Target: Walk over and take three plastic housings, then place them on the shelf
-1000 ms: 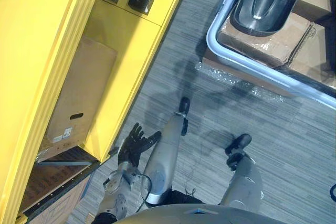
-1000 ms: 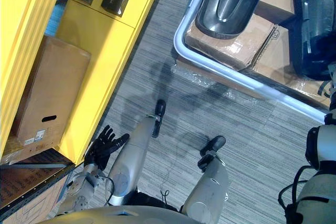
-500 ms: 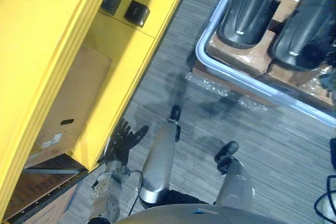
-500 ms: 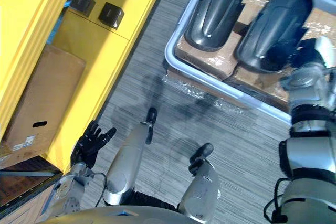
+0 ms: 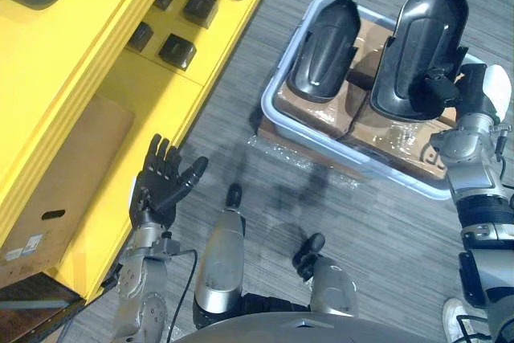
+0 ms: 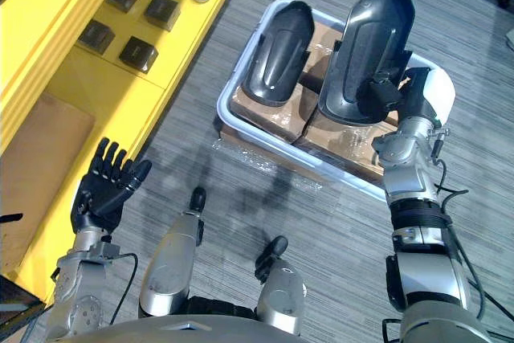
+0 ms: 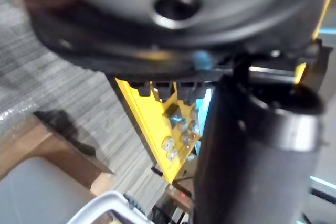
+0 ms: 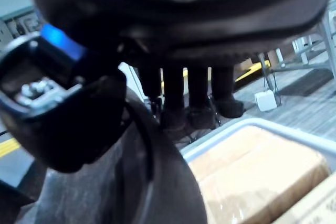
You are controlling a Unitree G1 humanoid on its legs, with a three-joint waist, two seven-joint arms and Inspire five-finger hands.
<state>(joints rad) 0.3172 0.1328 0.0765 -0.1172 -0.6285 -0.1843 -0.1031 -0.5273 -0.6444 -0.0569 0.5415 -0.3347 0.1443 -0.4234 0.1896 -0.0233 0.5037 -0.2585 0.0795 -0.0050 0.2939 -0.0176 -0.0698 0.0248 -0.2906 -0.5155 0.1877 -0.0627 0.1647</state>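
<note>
Step in hand: pickup. We see the left housing [image 6: 277, 54] and right housing [image 6: 365, 38] in the bin [image 6: 233, 122] at 1 o'clock. Right hand [image 6: 393, 86] on the right housing; its fingers have closed on it. Left hand [image 6: 100, 190], 8 o'clock, fingers spread, empty. Next, we judge: lift clear.

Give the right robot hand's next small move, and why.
Likely raise the right robot hand to lift the taller housing clear of the grey bin: its fingers and thumb already grip the near end. The left robot hand hangs open by the shelf.
</note>
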